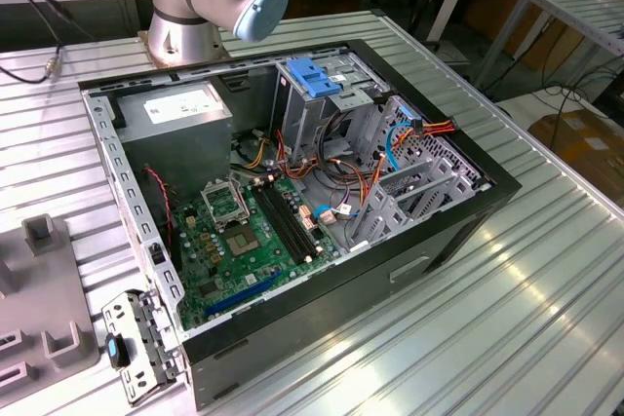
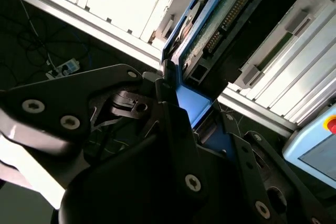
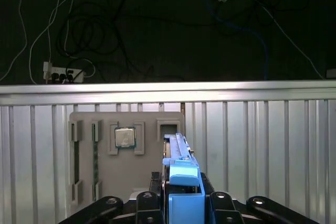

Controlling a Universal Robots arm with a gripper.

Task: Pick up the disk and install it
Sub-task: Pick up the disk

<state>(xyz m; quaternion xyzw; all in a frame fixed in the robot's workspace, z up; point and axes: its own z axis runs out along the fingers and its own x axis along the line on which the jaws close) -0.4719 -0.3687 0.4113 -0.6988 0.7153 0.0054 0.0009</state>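
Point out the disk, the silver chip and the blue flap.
disk (image 3: 184, 179), first wrist view, on its blue rail.
silver chip (image 3: 125, 138), first wrist view, middle of its lid.
blue flap (image 1: 314, 77), exterior view, on its flat top.

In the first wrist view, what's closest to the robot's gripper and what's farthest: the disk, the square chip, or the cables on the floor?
1. The disk, held in the jaws of the gripper.
2. The square chip, sitting on the grey tray on the table.
3. The cables, down on the dark floor beyond the table's edge.
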